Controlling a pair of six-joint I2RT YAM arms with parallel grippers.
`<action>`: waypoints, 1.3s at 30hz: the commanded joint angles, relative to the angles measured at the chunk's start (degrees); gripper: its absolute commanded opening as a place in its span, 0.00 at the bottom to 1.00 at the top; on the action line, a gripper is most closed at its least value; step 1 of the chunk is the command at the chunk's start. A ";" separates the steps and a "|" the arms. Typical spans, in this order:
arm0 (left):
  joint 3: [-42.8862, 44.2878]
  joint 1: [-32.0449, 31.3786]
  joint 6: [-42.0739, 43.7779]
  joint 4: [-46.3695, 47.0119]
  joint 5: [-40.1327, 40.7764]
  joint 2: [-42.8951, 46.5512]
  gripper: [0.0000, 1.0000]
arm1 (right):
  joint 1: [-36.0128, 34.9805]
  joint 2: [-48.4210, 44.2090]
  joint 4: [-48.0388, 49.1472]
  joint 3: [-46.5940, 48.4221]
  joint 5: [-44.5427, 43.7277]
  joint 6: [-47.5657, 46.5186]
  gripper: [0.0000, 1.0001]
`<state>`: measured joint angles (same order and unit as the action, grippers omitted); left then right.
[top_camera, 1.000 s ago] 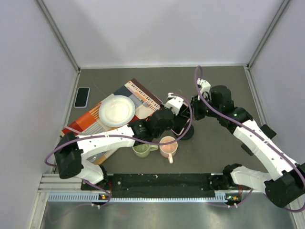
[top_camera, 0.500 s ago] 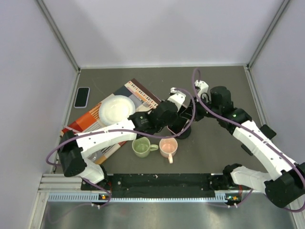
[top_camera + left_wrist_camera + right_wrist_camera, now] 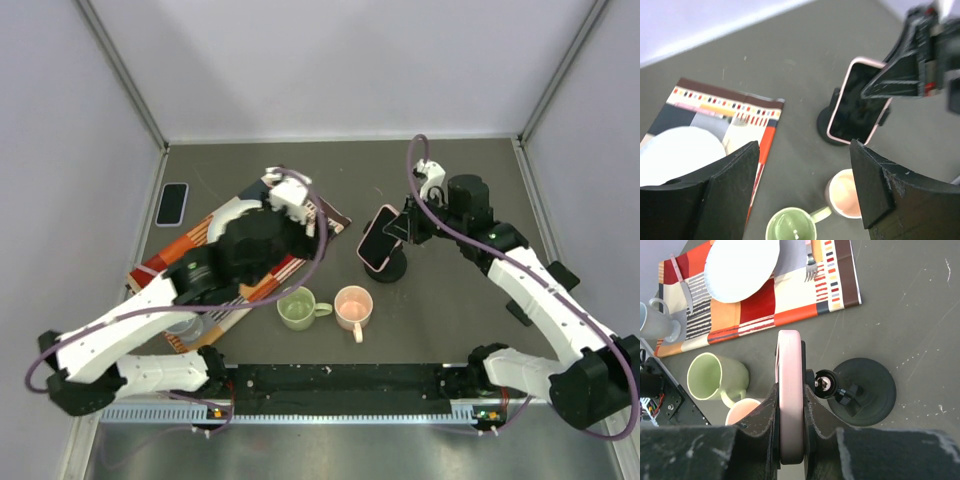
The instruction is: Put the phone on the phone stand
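The phone [image 3: 376,239], black-screened in a pink case, leans tilted over the black phone stand [image 3: 392,268]. My right gripper [image 3: 402,228] is shut on it from the right. In the right wrist view the phone [image 3: 791,390] is edge-on, clamped between both fingers [image 3: 765,412]. Its back meets the stand's ball head [image 3: 824,382] above the round base [image 3: 867,387]. My left gripper [image 3: 804,145] is open with nothing between its fingers, over the placemat's right edge. It is well left of the phone [image 3: 859,102] and the stand's base [image 3: 826,126].
A green mug [image 3: 297,309] and a pink mug [image 3: 352,305] stand just in front of the stand. A patterned placemat [image 3: 305,205] with a white plate [image 3: 742,267] lies to the left. A pale mug [image 3: 657,320] sits at its near end. Another dark phone [image 3: 172,203] lies by the left wall.
My left gripper has opened and pulled back left from the phone and stand to above the placemat. My right gripper stays shut on the phone.
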<state>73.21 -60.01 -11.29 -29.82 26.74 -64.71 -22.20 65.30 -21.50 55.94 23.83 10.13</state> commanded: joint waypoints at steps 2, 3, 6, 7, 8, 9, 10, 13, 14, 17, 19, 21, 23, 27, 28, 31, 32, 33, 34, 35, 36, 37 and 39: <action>-5.35 0.94 0.21 6.09 -6.79 7.40 0.78 | 2.33 4.84 -11.20 -2.95 -14.96 -7.50 0.00; -5.71 1.55 0.13 6.44 -7.83 7.58 0.78 | 2.33 4.84 -11.20 -2.77 -14.70 -7.23 0.00; -7.11 4.28 -1.27 7.67 -11.87 7.75 0.78 | 2.51 4.49 -11.90 -1.89 -13.20 -6.18 0.00; -7.81 5.85 -1.63 9.24 -15.37 8.10 0.78 | 2.68 3.62 -11.99 -1.63 -12.68 -5.83 0.00; -9.21 6.56 -2.07 10.30 -16.53 8.37 0.78 | 2.95 3.17 -12.16 -1.45 -12.15 -5.65 0.00; -9.92 7.35 -2.94 11.10 -17.76 8.63 0.78 | 3.12 2.82 -12.51 -1.19 -11.80 -5.56 0.08; -10.54 9.10 -3.38 11.89 -19.43 8.81 0.78 | 3.38 2.38 -13.56 -0.40 -11.27 -5.73 0.16; -13.00 15.15 -6.37 16.36 -31.98 7.94 0.79 | 3.47 1.33 -15.50 1.09 -8.99 -5.65 0.42; -14.66 16.84 -7.51 19.86 -39.93 7.67 0.79 | 3.56 -0.24 -15.51 1.19 -7.76 -5.21 0.48; -16.69 22.56 -11.99 26.98 -53.75 4.51 0.81 | 3.65 -3.15 -15.51 1.80 -4.68 -2.67 0.62; -16.26 23.53 -12.44 28.15 -57.66 0.75 0.82 | 3.74 -4.30 -15.51 2.24 -3.45 -0.56 0.67; -15.29 23.62 -11.83 29.38 -61.53 -1.73 0.88 | 3.74 -6.23 -15.59 2.50 -3.88 2.77 0.73; -15.11 23.62 -11.65 32.45 -63.38 -5.15 0.89 | 3.74 -7.90 -15.59 2.51 -4.23 5.15 0.80; -16.43 23.71 -12.70 39.21 -67.25 -9.90 0.82 | 3.74 -12.11 -17.00 2.94 -4.24 12.00 0.99; -16.87 23.71 -13.05 40.10 -67.09 -10.52 0.81 | 3.74 -12.65 -17.09 3.12 -3.80 12.97 0.99; -19.49 23.71 -14.02 42.02 -62.62 -11.93 0.77 | 3.65 -14.32 -17.44 3.47 -2.92 15.97 0.99; -19.94 23.71 -15.07 43.00 -62.43 -12.54 0.77 | 3.74 -14.67 -17.44 3.47 -3.00 16.49 0.99; -20.30 23.62 -15.60 43.96 -63.03 -13.85 0.78 | 3.39 -15.11 -17.00 3.38 -3.44 18.59 0.99; -20.82 23.53 -16.21 46.58 -64.78 -14.65 0.79 | 3.04 -15.55 -16.74 3.47 -5.45 19.91 0.99; -21.17 23.45 -17.53 47.74 -65.32 -15.53 0.80 | 2.60 -15.55 -16.65 3.56 -6.51 21.15 0.99; -21.53 23.27 -18.06 48.97 -65.50 -16.75 0.80 | 0.86 -15.64 -16.74 3.99 -7.74 22.90 0.99; -22.23 23.18 -18.41 49.94 -65.59 -17.29 0.81 | -0.12 -15.29 -16.74 4.26 -10.80 23.61 0.99; -22.93 22.66 -18.33 52.40 -65.50 -18.34 0.81 | -2.67 -15.03 -16.74 4.44 -14.32 25.80 0.99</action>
<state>52.01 -36.58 -27.62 13.32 -36.91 -81.41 -20.80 50.43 -38.98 57.49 16.86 29.21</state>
